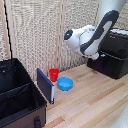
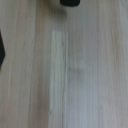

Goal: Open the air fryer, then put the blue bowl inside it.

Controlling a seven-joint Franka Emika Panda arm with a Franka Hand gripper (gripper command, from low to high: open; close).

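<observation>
Arm up over the bench (image 1: 95, 97), near air fryer (image 1: 114, 59) at far edge, exterior view's right. Gripper hidden in exterior view; wrist view shows mostly bare wood, gripper wide open. Drawer looks closed; handle not resolvable. Blue bowl (image 1: 65, 83) mid-bench, just beside red cup (image 1: 54, 74) & dark-blue panel (image 1: 45, 85). Risks: misaligned approach slips off handle; later grasp knocks cup, bowl being so close.

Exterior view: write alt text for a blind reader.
A white robot arm hangs above a wooden table, beside a black air fryer on the exterior view's right. A blue bowl sits by a red cup.
</observation>
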